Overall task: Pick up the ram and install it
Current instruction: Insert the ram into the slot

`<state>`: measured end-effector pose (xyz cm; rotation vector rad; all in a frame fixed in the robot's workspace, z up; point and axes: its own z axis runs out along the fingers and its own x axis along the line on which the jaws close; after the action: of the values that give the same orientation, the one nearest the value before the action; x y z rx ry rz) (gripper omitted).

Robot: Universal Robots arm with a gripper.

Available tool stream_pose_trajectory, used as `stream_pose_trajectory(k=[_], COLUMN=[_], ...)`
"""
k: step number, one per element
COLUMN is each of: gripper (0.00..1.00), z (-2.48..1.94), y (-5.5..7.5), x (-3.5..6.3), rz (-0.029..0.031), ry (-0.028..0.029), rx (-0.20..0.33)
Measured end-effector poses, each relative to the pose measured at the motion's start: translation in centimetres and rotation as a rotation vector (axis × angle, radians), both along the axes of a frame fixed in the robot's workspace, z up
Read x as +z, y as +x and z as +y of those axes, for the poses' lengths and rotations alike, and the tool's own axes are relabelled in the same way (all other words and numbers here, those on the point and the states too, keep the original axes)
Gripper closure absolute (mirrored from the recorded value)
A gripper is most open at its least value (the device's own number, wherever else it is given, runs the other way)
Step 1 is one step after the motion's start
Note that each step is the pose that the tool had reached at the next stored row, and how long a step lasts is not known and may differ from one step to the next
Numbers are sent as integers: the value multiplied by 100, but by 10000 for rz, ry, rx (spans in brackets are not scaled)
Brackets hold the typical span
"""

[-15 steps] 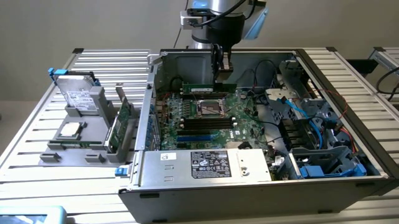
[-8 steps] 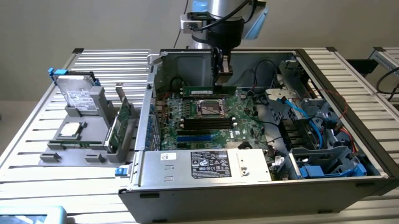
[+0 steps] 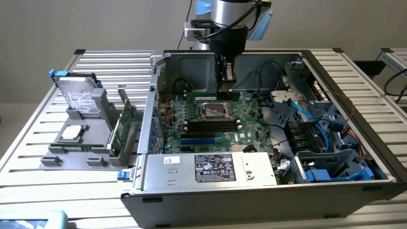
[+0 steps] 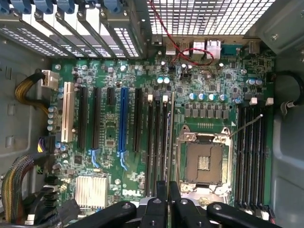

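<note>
My gripper (image 3: 224,86) reaches down into the open computer case (image 3: 190,200) near its back wall. It is shut on the ram (image 3: 213,95), a thin green stick held level above the motherboard (image 3: 190,119). The wrist view has the gripper (image 4: 168,199) with its fingers (image 4: 160,197) close together. From them the ram (image 4: 170,137) runs edge-on, parallel to the black memory slots (image 4: 156,137) beside the CPU socket (image 4: 204,161). It hangs just between those slots and the socket. Whether it touches a slot I cannot tell.
A grey holder on the exterior view's left carries a hard drive (image 3: 79,98) and a wider green expansion card (image 3: 124,126). The power supply (image 3: 210,169) fills the case front. Blue cables and drive bays (image 3: 330,143) crowd the right side. More memory slots (image 4: 251,152) lie past the socket.
</note>
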<state>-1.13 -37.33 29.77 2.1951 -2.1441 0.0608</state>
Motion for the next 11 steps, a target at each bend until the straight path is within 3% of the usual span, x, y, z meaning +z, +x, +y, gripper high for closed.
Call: stream_pose_trajectory(k=[6, 11], gripper=[87, 87], z=[-11, -56], y=[0, 0], x=[-110, -194], rz=[-1, -1], ry=[2, 2], rx=[0, 0])
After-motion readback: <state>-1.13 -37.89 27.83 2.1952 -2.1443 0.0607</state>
